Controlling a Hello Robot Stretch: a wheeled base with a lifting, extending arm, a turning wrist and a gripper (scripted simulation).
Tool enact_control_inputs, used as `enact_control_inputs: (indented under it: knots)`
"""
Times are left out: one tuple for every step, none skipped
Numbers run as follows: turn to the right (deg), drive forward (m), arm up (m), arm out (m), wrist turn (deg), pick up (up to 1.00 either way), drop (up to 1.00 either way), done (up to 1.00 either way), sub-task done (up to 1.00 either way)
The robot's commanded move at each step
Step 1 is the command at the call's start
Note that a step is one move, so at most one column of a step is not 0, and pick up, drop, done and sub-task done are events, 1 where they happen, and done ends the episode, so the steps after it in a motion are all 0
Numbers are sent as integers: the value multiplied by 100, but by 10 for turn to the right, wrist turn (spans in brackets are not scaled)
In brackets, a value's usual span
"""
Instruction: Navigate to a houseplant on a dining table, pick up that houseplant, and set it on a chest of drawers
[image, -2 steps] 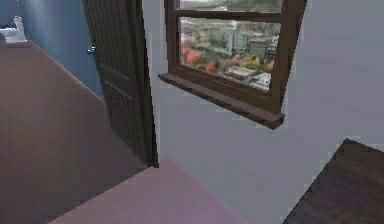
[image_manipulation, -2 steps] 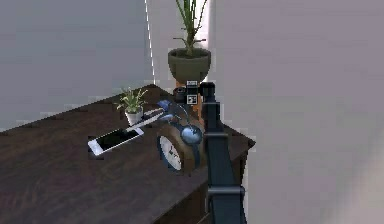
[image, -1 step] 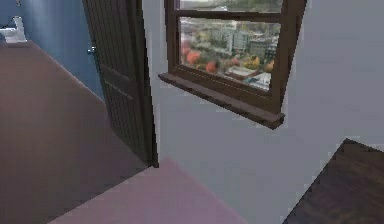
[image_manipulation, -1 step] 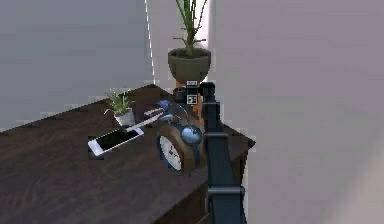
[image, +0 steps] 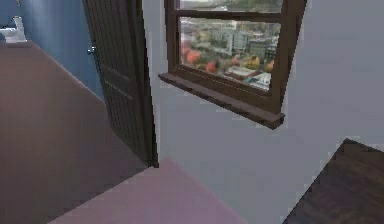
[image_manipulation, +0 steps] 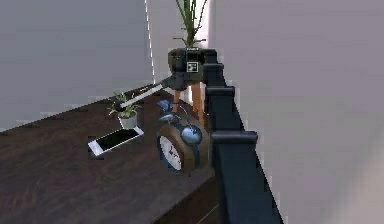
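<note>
Dark arm bar (image_manipulation: 238, 150) rose from the arm side view's lower edge to the gripper (image_manipulation: 135, 95), whose fingers reached left toward a small houseplant (image_manipulation: 126, 114) left of centre; whether it held anything could not be told. Houseplant, phone (image_manipulation: 113, 143) and round clock (image_manipulation: 182, 148) sat on a dark wooden top (image_manipulation: 50, 180). A taller plant (image_manipulation: 190, 18) was cut off by the upper edge. In the forward view a window (image: 230, 50) stood beside a dark door (image: 120, 70).
</note>
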Motion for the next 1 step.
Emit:
enact_control_inputs:
  knots:
    - [0, 0, 0, -8, 0, 0, 0, 0, 0]
